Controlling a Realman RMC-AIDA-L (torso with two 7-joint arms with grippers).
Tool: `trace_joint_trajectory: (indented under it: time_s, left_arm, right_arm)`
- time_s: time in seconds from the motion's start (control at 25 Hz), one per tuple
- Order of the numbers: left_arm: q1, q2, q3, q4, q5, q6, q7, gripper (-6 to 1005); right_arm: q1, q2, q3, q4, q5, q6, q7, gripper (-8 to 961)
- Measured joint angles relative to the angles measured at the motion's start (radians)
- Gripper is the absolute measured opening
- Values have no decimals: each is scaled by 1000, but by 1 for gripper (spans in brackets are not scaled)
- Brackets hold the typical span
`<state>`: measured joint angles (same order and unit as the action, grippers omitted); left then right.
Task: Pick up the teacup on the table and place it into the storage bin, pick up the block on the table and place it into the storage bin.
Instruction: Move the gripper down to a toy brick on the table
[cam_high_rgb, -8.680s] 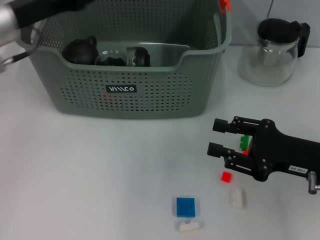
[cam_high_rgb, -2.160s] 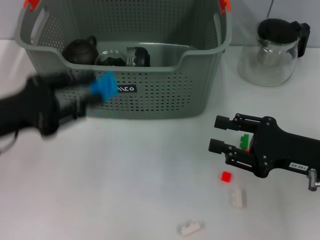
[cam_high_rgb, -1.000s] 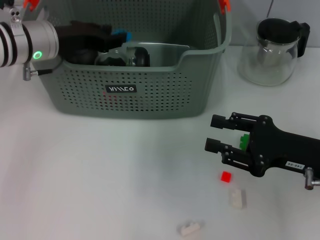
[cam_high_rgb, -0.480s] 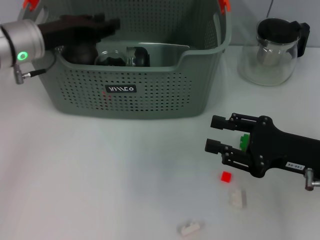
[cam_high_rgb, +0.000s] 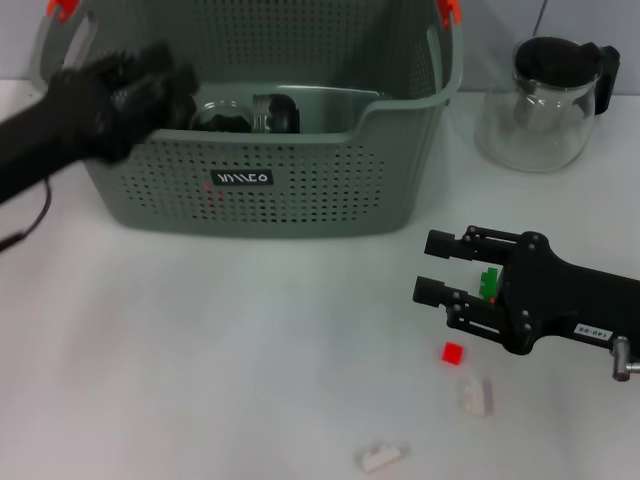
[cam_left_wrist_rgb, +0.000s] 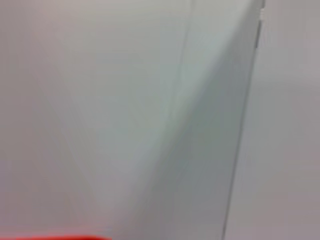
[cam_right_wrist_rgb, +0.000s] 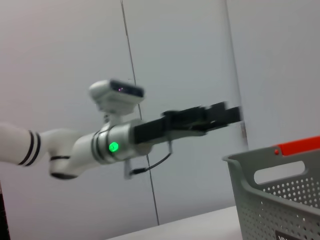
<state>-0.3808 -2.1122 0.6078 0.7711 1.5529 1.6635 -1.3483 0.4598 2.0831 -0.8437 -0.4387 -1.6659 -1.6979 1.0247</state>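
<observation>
A: From the head view, how many things are on the table?

B: One grey-green storage bin (cam_high_rgb: 300, 190) with two orange handle clips, one glass teapot (cam_high_rgb: 545, 100) beside it to the right, and loose blocks: two red blocks (cam_high_rgb: 453, 352), two white blocks (cam_high_rgb: 476, 396), plus a green block (cam_high_rgb: 489, 281) between the right gripper's (cam_high_rgb: 432, 266) spread fingers.

A: And inside the bin?

B: One dark teapot and some glass pieces; I can't pick out a teacup. The left gripper (cam_high_rgb: 165, 85) is blurred over the bin's left end; its fingers can't be read.

A: Left wrist view?

B: A pale wall with seam lines and a red edge at the bottom.

A: Right wrist view?

B: One bin corner (cam_right_wrist_rgb: 280, 195) and the left gripper (cam_right_wrist_rgb: 227, 114) above it.
</observation>
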Motion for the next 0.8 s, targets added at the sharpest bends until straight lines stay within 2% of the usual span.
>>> trace_joint_trajectory:
  time_s: [0.2, 0.4, 0.52, 0.6, 0.8]
  left_arm:
    - [85, -10, -3, -3, 90, 103, 127, 459]
    - [136, -47, 22, -1, 321, 198, 311, 458]
    - [137, -60, 94, -47, 406, 175, 371, 458]
    - [123, -62, 161, -114, 435, 133, 401, 453]
    - [74, -62, 266, -253, 451, 20, 466, 427]
  right_arm:
    - [5, -1, 0, -1, 0, 0, 0, 565]
    - [8, 2, 0, -3, 0, 0, 0, 564]
    - [12, 2, 0, -2, 0, 0, 0, 564]
    - [12, 2, 0, -1, 0, 0, 0, 564]
    - [11, 2, 0, 0, 0, 3, 0, 563]
